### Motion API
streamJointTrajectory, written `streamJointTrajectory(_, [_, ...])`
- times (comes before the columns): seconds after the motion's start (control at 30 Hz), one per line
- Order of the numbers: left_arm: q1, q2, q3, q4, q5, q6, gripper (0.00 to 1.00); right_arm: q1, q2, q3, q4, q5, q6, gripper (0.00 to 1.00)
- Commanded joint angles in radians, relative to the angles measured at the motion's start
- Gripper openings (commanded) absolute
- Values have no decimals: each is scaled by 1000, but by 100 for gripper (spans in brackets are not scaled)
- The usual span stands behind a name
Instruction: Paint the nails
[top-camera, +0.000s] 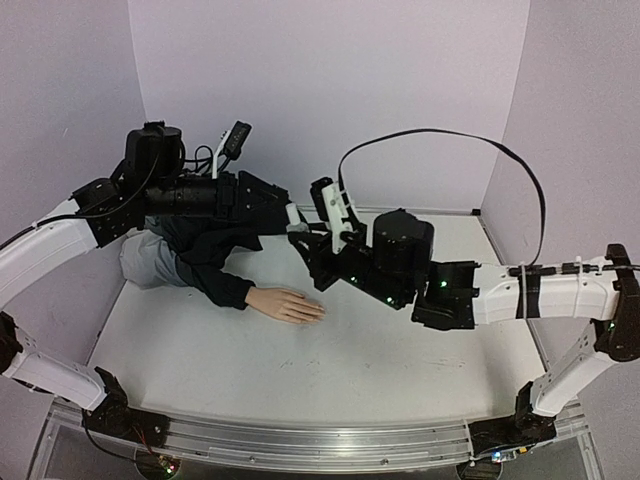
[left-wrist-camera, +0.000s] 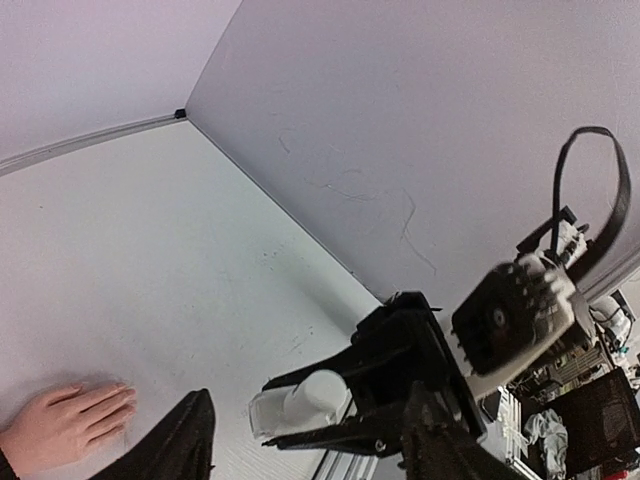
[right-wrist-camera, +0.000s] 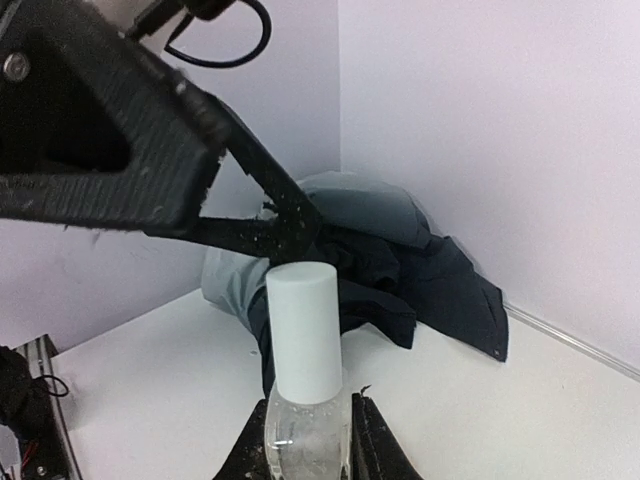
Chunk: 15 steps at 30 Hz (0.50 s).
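The pale peach mannequin hand (top-camera: 290, 304) lies flat on the white table, coming out of a dark sleeve (top-camera: 222, 262). Its fingertip nails (top-camera: 318, 312) are too small to make out. The hand also shows in the left wrist view (left-wrist-camera: 62, 425). My right gripper (right-wrist-camera: 308, 418) is shut on a small clear bottle (right-wrist-camera: 305, 445) with a white cap (right-wrist-camera: 303, 330), held upright above the table behind the hand. My left gripper (left-wrist-camera: 305, 440) is open, its fingers (right-wrist-camera: 255, 215) just beside and above the cap. In the top view both grippers meet, the left (top-camera: 296, 228) and the right (top-camera: 308, 250).
A grey and dark garment (top-camera: 165, 255) is bunched at the back left corner, under the left arm. Lilac walls (top-camera: 330, 90) close the back and sides. A black cable (top-camera: 450, 135) arches over the right arm.
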Motion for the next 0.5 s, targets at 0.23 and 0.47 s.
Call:
streamJointTrajectory(0.23, [-29,20,6,36,-96,-46,44,74,118,178,43,265,-37,0])
streamJointTrajectory(0.47, [-34,38,14,36,-102,-35,29,78,141,215,43,266,-74,0])
